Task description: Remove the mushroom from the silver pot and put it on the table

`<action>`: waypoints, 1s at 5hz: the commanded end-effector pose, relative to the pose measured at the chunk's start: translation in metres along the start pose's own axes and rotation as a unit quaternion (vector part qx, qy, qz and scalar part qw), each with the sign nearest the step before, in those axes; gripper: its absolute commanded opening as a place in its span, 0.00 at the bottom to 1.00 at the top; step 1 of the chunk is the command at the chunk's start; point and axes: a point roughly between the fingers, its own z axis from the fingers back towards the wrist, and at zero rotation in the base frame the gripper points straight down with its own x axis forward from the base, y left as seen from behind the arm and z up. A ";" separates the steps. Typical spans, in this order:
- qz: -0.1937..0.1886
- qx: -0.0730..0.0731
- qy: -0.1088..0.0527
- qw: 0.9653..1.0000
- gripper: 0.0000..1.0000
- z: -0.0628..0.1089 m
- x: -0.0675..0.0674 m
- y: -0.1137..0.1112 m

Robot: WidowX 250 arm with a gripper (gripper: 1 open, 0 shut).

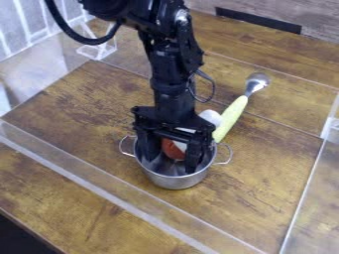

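Mushroom [173, 150], its cap red-brown, sits inside a round silver pot [175, 177] on a dark brown wooden worktop [79, 159], partly hidden by the black tool [177, 159] that reaches down over it from above. The tool's fingers stand wide, reaching into the mouth of the pot on either side of the mushroom; whether they touch the cap cannot be told from this angle. The shiny metal pot stands upright, its two small loop handles showing at opposite sides of the rim. A black robot arm [166, 74] comes down from the top of the view, a dark cable [77, 38] curving out beside it. Just beside the pot, toward the back right, lies a spoon [240, 107] with a yellow-green handle and a silver bowl that points away toward the far side of the worktop. Part of the handle's near end is covered from view. Clear walls [36, 28] edge the worktop, with one visible at the upper left, and wooden planks run beneath the pot and spoon.
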 end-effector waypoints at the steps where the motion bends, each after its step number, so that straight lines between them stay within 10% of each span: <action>1: -0.013 -0.003 -0.027 1.000 0.00 0.013 0.014 -0.002; 4: -0.086 -0.001 -0.026 0.996 0.00 0.011 0.008 -0.002; 5: -0.035 0.004 -0.031 0.999 0.00 0.019 0.006 0.010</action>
